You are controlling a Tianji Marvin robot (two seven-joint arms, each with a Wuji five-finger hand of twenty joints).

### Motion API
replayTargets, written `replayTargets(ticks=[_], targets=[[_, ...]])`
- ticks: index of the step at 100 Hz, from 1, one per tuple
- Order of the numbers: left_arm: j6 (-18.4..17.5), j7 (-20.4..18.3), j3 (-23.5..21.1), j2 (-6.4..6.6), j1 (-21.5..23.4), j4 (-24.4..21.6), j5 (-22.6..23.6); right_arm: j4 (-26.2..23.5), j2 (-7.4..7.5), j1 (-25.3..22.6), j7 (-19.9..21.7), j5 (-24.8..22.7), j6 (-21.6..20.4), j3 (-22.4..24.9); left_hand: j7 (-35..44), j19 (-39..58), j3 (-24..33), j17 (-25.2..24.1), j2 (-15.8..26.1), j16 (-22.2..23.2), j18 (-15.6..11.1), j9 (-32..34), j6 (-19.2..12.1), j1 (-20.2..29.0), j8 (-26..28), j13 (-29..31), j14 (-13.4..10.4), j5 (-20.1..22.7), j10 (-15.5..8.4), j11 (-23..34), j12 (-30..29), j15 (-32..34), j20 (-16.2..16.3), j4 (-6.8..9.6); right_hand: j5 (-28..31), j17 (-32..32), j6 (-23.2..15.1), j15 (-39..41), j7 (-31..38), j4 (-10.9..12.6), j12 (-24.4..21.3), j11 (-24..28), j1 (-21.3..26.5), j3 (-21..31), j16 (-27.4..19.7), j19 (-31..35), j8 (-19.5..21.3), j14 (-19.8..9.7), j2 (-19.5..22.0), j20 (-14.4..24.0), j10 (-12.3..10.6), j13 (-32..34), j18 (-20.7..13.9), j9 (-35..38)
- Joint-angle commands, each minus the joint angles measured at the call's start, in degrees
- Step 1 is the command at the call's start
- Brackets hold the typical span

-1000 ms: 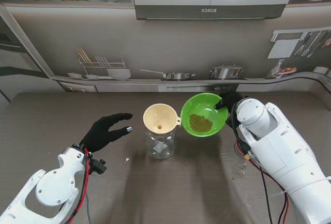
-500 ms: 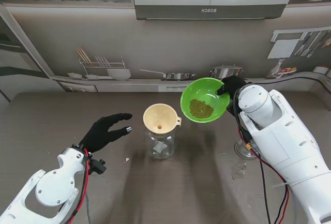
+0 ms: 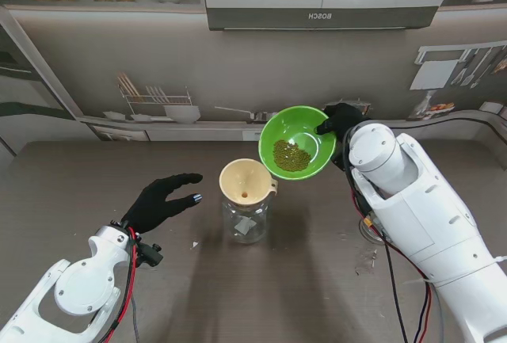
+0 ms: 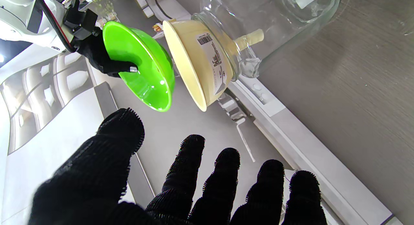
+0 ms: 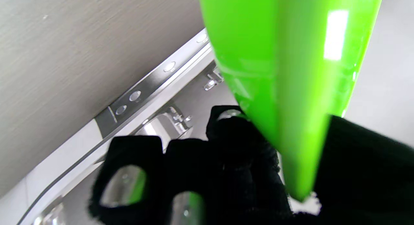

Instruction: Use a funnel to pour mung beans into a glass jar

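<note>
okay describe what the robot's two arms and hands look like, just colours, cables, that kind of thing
Both arms have glossy white rounded shells. The left arm carries red and black cables along its wrist; the right arm has red and black cables hanging at its inner side. The left hand and right hand wear black knit gloves with silvery fingertip pads.

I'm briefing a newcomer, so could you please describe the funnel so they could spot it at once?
Start at the brown table and find the clear glass jar near its middle. The funnel sits in the jar's mouth, between the left hand and the green bowl. It is the only cream-coloured thing there.
</note>
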Motion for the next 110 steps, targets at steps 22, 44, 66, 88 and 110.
replayTargets(ticks=[22, 44, 66, 88, 110], targets=[[-0.25, -0.79, -0.33, -0.32, 0.37, -0.1, -0.26, -0.58, -2.32, 1.72, -2.66, -1.23, -1.54, -3.1, 0.02, -1.68, -1.1, -0.65, 2.46, 0.19, -0.57, -0.02, 0.15, 1.65, 0.02, 0.59, 0.31, 0.7, -0.15, -0.6, -0.21, -0.55, 0.89, 1.58, 1.03, 3.3, -1.34, 6.19, 0.43, 1.14, -0.03, -1.01, 3.8, 3.83, 1.18, 8.39, 2.14, -5.26, 1.77, 1.0, 4.41, 1.54, -2.37, 5.55], [-0.41, -0.81, -0.44, -0.32, 0.38, -0.06, -0.4, -0.19, -2.84, 2.02, -4.71, -2.48, -3.34, -4.34, 0.08, -1.69, -1.18, -0.68, 2.5, 0.19, -0.54, -0.1, 0.18, 1.62, 0.04, 0.54, 0.31, 0.86, -0.17, -0.64, -0.23, -0.58, 0.89, 1.58, 0.85, 3.29, -1.46, 6.03, 0.49, 1.2, 0.0, -1.23, 3.77, 3.7, 1.13, 8.35, 2.35, -5.42, 1.86, 0.92, 4.28, 1.55, -2.52, 5.57], [-0.42, -0.86, -0.52, -0.32, 0.45, -0.07, -0.5, 0.86, -3.32, 1.68, -7.78, -5.31, -7.03, -6.11, -0.03, -1.7, -1.3, -0.71, 2.6, 0.18, -0.54, -0.01, 0.04, 1.59, -0.01, 0.55, 0.36, 0.64, -0.21, -0.61, -0.21, -0.6, 0.9, 1.59, 0.58, 3.28, -1.8, 5.94, 0.59, 1.15, 0.08, -1.36, 3.51, 3.78, 1.12, 8.31, 2.47, -5.71, 1.91, 0.86, 3.88, 1.56, -2.62, 5.58], [-0.42, -0.78, -0.67, -0.34, 0.59, -0.14, -0.58, 2.0, -3.99, 1.77, -11.48, -7.89, -10.11, -7.77, -0.08, -1.72, -1.42, -0.75, 2.75, 0.18, -0.57, -0.06, 0.0, 1.63, -0.03, 0.58, 0.3, 0.54, -0.18, -0.64, -0.23, -0.61, 0.9, 1.6, 0.46, 3.3, -1.97, 5.8, 0.8, 1.07, 0.16, -1.41, 3.27, 3.94, 1.11, 8.3, 2.48, -6.09, 1.9, 0.82, 3.71, 1.58, -2.93, 5.58], [-0.67, -0.66, -0.66, -0.37, 0.54, -0.03, -0.67, 2.27, -4.18, 1.45, -13.66, -9.96, -13.13, -8.84, -0.13, -1.71, -1.46, -0.73, 2.61, 0.13, -0.58, -0.04, 0.1, 1.78, -0.05, 0.34, 0.25, 0.37, -0.08, -0.63, -0.24, -0.71, 0.91, 1.61, 0.26, 3.31, -2.3, 5.76, 1.02, 0.95, 0.16, -1.51, 2.96, 4.05, 1.14, 8.25, 2.42, -6.22, 1.9, 0.78, 3.42, 1.59, -3.22, 5.59]])
